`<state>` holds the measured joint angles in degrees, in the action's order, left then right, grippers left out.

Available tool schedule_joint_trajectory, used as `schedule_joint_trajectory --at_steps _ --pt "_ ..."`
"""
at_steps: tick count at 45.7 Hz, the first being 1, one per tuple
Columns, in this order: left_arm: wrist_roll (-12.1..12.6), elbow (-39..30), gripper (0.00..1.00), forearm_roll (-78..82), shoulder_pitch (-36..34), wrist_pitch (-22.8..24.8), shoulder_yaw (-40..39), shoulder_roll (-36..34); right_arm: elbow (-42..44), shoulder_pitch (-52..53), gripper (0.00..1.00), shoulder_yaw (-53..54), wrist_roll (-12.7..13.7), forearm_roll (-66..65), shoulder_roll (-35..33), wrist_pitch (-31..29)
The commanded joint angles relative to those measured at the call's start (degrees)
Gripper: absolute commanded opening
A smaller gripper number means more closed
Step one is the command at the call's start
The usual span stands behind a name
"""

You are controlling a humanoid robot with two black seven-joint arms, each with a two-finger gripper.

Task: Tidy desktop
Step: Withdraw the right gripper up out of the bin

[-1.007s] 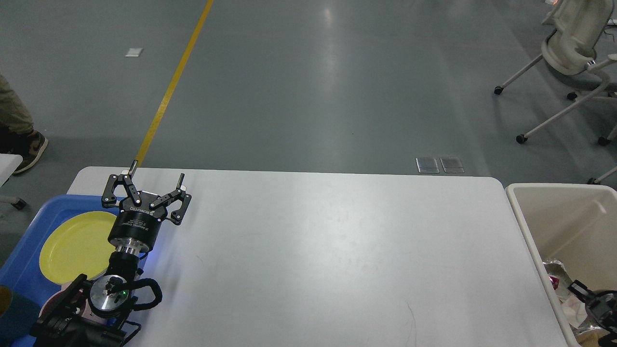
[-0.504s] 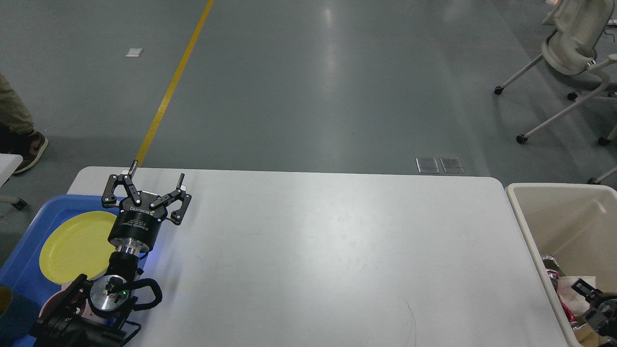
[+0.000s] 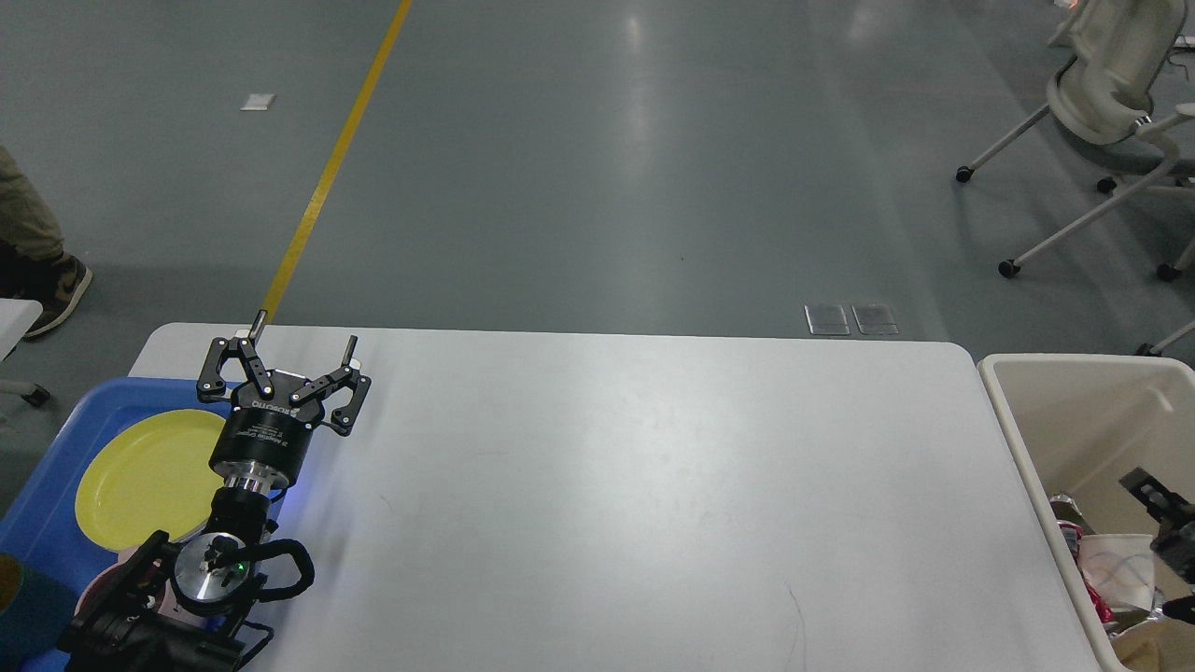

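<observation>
Across the lower half of the frame lies the desktop (image 3: 635,504), a wide white top with rounded corners, its far edge running level a little below the middle of the picture. Beyond it, filling the upper part of the frame, is a grey floor (image 3: 597,159) crossed by a yellow line (image 3: 329,168) that slants from the top edge down toward the desktop's far left corner. At the right edge of the frame a beige bin (image 3: 1018,439) stands just beside the desktop's right side, with crumpled wrappers and a white cup (image 3: 1111,560) lying in its lower part. At the lower left a blue tray (image 3: 56,467) sits against the desktop's left side and holds a yellow plate (image 3: 140,476). In the upper right corner stands a white office chair (image 3: 1102,84) on castors. The left arm rises from the lower left corner, and the left gripper (image 3: 303,343) points toward the far edge over the desktop's left end, its two fingers (image 3: 351,350) spread well apart with nothing between them. The right gripper (image 3: 1167,523) shows only as a small dark shape at the lower right edge, over the bin; whether its fingers are apart or together I cannot tell.
</observation>
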<state>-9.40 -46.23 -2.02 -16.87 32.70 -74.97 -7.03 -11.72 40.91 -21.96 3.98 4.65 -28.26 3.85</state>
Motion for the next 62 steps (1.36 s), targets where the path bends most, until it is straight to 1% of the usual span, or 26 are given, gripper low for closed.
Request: schedule_joint_trajectory --at_steps 1,4,6,8,11,14,18,20,24,27,31,34,37,39,41,46,53,62 --pt "0.0 0.0 0.96 0.0 0.0 0.0 0.0 0.0 -1.5 2.1 1.00 23.7 0.0 0.0 -0.8 -0.1" --pt "0.0 0.0 0.96 0.0 0.0 0.0 0.0 0.0 -4.5 2.2 1.00 37.5 -0.5 0.0 -1.7 -0.1" --pt "0.0 0.0 0.96 0.0 0.0 0.0 0.0 0.0 -7.8 2.0 1.00 46.8 -1.2 0.0 -2.3 -0.1" --pt "0.0 0.0 0.96 0.0 0.0 0.0 0.0 0.0 -10.8 1.3 1.00 55.6 -2.5 0.0 -2.9 -0.1" --pt "0.0 0.0 0.96 0.0 0.0 0.0 0.0 0.0 -14.6 -0.4 1.00 67.1 -5.1 0.0 -2.8 -0.2" --pt "0.0 0.0 0.96 0.0 0.0 0.0 0.0 0.0 -18.1 -3.2 1.00 75.5 -7.7 0.0 -2.3 -0.4" --pt "0.0 0.0 0.96 0.0 0.0 0.0 0.0 0.0 -24.5 -8.3 1.00 82.4 -10.8 -0.2 -1.1 -2.4" --pt "0.0 0.0 0.96 0.0 0.0 0.0 0.0 0.0 -27.4 -11.1 1.00 84.7 -12.3 -0.3 -0.8 -4.8" --pt "0.0 0.0 0.96 0.0 0.0 0.0 0.0 0.0 -30.8 -14.5 1.00 89.5 -15.4 -0.9 -0.2 -13.2" --pt "0.0 0.0 0.96 0.0 0.1 0.0 0.0 0.0 -31.4 -16.2 1.00 93.0 -16.1 -1.6 2.2 -17.6" --pt "0.0 0.0 0.96 0.0 0.0 0.0 0.0 0.0 -32.0 -18.2 1.00 97.2 -16.3 -4.5 6.4 -21.1" --pt "0.0 0.0 0.96 0.0 0.0 0.0 0.0 0.0 -33.3 -20.6 1.00 99.8 -16.6 -9.2 8.1 -22.7" --pt "0.0 0.0 0.96 0.0 0.0 0.0 0.0 0.0 -34.7 -23.0 1.00 101.8 -18.2 -14.7 10.2 -24.4" --pt "0.0 0.0 0.96 0.0 0.0 0.0 0.0 0.0 -35.5 -24.2 1.00 102.4 -19.9 -16.4 11.6 -25.8" --pt "0.0 0.0 0.96 0.0 0.0 0.0 0.0 0.0 -35.8 -25.4 1.00 102.6 -21.8 -18.2 12.8 -26.4" --pt "0.0 0.0 0.96 0.0 0.0 0.0 0.0 0.0 -35.6 -26.1 1.00 102.3 -23.0 -18.4 13.0 -25.9" --pt "0.0 0.0 0.96 0.0 0.0 0.0 0.0 0.0 -35.0 -26.1 1.00 102.3 -23.6 -18.3 12.6 -25.6" --pt "0.0 0.0 0.96 0.0 0.1 0.0 0.0 0.0 -33.6 -26.3 1.00 102.4 -23.5 -17.3 12.3 -25.4"
